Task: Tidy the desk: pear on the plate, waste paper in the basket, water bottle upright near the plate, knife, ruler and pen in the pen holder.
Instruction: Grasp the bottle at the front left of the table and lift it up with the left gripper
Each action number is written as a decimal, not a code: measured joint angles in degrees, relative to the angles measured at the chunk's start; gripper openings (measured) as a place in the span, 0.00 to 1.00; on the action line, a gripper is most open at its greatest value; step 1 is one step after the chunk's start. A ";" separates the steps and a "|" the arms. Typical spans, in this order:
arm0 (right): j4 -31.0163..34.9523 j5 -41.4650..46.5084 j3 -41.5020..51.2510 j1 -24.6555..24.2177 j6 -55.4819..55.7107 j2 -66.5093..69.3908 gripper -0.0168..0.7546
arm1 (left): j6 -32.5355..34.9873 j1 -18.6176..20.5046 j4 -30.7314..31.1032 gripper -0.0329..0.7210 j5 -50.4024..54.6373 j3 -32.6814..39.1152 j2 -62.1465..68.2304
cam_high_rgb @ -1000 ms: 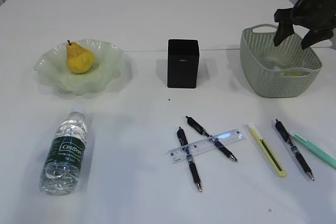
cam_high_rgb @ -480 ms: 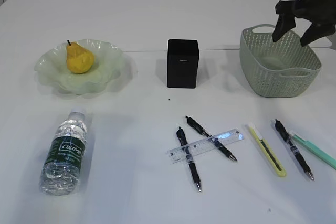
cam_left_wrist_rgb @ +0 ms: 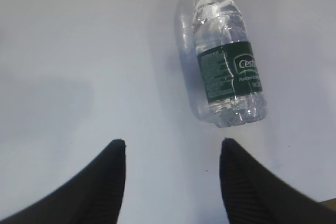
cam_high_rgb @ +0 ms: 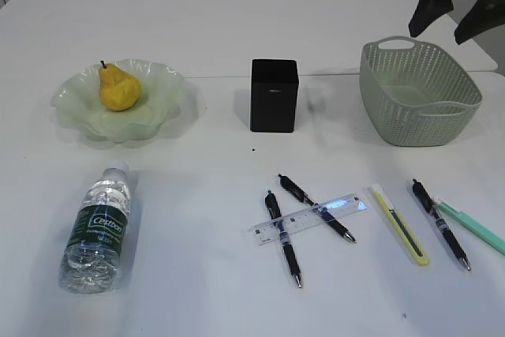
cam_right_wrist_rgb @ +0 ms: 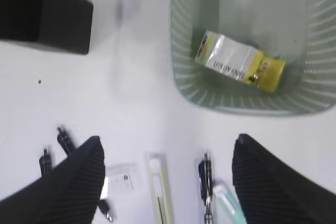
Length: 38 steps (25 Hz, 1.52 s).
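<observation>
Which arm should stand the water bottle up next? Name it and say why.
Left. The left gripper hangs open just short of the lying water bottle, while the right gripper is up above the basket, across the desk.

pear (cam_high_rgb: 120, 88) on plate (cam_high_rgb: 162, 108) | pen holder (cam_high_rgb: 274, 95) between plate, basket (cam_high_rgb: 418, 104)

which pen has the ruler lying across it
Two do: the crossed black pens under the ruler. The black pen and mint-green pen lie clear.

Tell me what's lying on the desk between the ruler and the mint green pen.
In the exterior view, right of the ruler come the pale yellow knife, then a black pen, then the mint green pen. Bare desk separates them.
</observation>
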 joint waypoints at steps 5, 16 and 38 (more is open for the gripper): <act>-0.23 0.11 15.09 1.13 -2.14 -8.02 0.74 | 0.00 0.00 0.00 0.58 -0.10 0.00 0.00; -1.77 -3.82 47.72 1.13 -4.56 -32.30 0.74 | 0.00 0.00 0.00 0.58 -0.38 0.00 0.00; -8.58 -6.11 54.25 14.18 -2.38 -41.20 0.74 | 0.00 0.00 0.00 0.58 -0.66 0.00 0.00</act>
